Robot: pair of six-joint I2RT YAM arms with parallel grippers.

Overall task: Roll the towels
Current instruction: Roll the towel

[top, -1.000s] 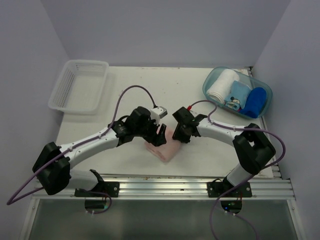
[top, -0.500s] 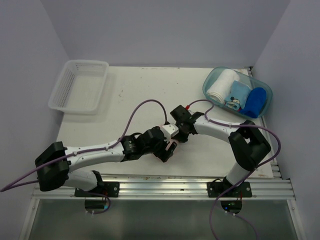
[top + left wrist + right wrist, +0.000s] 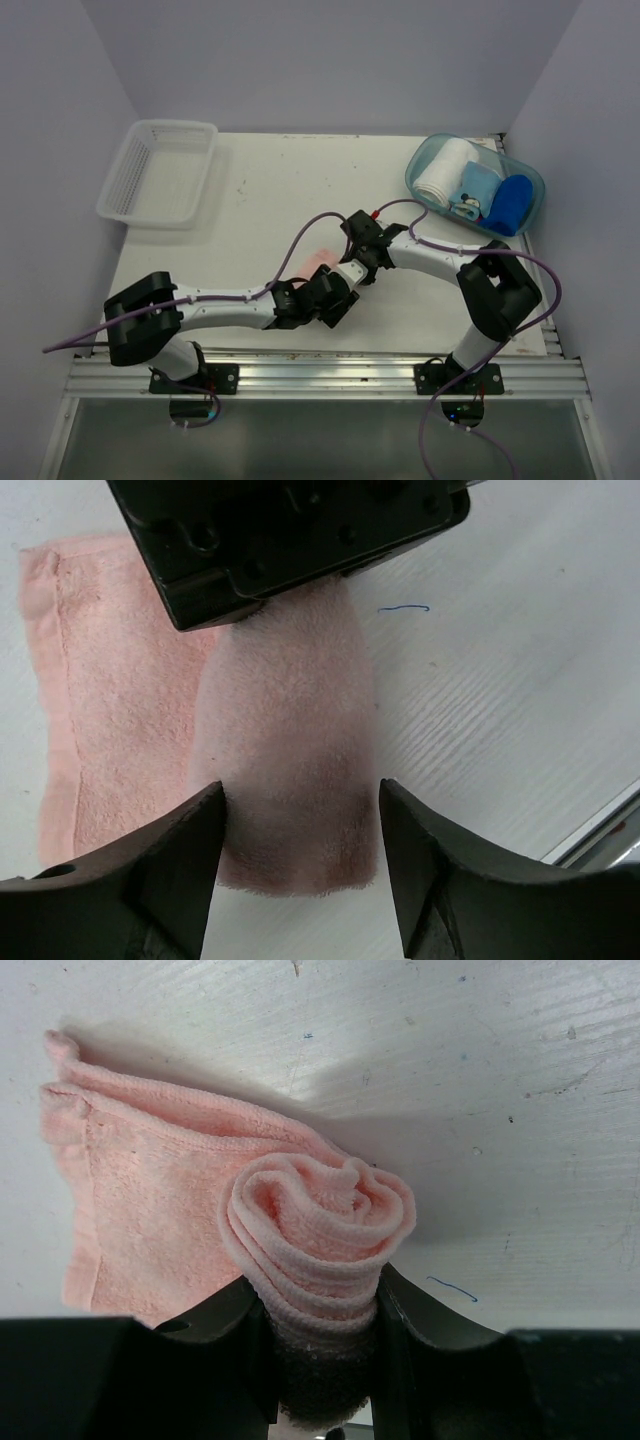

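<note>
The pale pink towel (image 3: 300, 1220) lies partly rolled, its flat tail (image 3: 95, 700) spread to the left of the roll (image 3: 290, 720). My right gripper (image 3: 320, 1330) is shut on one end of the roll, with the spiral showing between its fingers (image 3: 230, 1330). My left gripper (image 3: 300, 880) is open and straddles the opposite end. One of its fingertips (image 3: 200, 830) brushes the cloth and the other stands a hair off it. From above, both grippers (image 3: 338, 298) (image 3: 358, 250) meet near the front middle and hide most of the pink towel (image 3: 318, 258). The royal blue towel (image 3: 507, 203) stands rolled in the clear bin (image 3: 425, 160).
The clear bin at the back right also holds a white towel roll (image 3: 443, 172) and a light blue printed cloth (image 3: 473, 192). A white mesh basket (image 3: 160, 170) sits at the back left. The table's front edge and metal rail (image 3: 330, 368) run just in front of my left gripper.
My left arm has come down lower and turned a little and now faces the roll's near end. The right gripper stayed in place, still holding the roll.
</note>
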